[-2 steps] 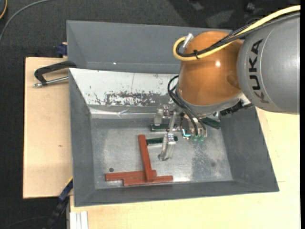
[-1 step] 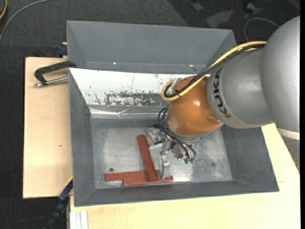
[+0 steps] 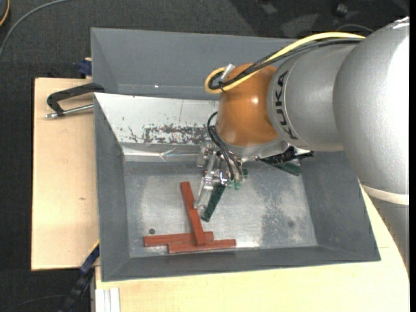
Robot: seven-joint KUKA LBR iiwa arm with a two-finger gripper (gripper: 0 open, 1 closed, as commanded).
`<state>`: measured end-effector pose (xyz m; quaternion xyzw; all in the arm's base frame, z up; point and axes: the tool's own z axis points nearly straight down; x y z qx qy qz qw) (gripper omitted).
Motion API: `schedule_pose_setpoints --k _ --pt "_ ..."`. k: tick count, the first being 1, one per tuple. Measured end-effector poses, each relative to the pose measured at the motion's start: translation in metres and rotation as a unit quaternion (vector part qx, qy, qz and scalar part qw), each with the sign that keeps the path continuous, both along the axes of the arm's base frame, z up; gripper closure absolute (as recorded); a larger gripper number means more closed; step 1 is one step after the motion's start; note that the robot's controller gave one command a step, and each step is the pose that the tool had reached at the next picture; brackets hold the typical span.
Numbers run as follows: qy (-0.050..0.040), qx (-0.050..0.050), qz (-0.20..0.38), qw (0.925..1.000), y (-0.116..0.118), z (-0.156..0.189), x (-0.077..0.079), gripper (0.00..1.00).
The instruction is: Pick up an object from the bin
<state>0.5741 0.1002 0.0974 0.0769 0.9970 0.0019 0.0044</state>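
A KUKA arm (image 3: 364,90) is reaching in from the right over a grey metal bin (image 3: 109,194), its orange cover (image 3: 247,112) and a loop of yellow and black cables (image 3: 224,75) hanging above the middle of the bin floor. The end effector (image 3: 209,210) is pointing down and slightly leftward, its tip sitting low over the floor just right of a long red stick (image 3: 192,213); whether it is touching that stick cannot be made out, and whether the end effector is open or closed cannot be told from this angle. Nothing is showing as gripped. The red stick is lying flat and slanting from the middle of the bin down toward the near wall, where its lower end is crossing two more red bars (image 3: 162,241) that are lying lengthwise along that wall, side by side and offset from each other. A small dark speck (image 3: 151,232) is sitting on the floor just above the left end of those bars, too small to identify. The near part of the right half of the floor is lying bare.
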Motion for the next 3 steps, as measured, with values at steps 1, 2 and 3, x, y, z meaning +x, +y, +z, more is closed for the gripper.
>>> schedule_pose_setpoints --k 1,2,3 --pt "0.0060 -0.002 0.073 0.9973 -0.066 -0.028 -0.077 0.00" --pt "0.0036 -0.001 0.074 0.9972 -0.063 -0.027 -0.075 1.00" --pt "-0.0039 -0.002 0.078 0.9969 -0.075 0.130 -0.027 1.00"
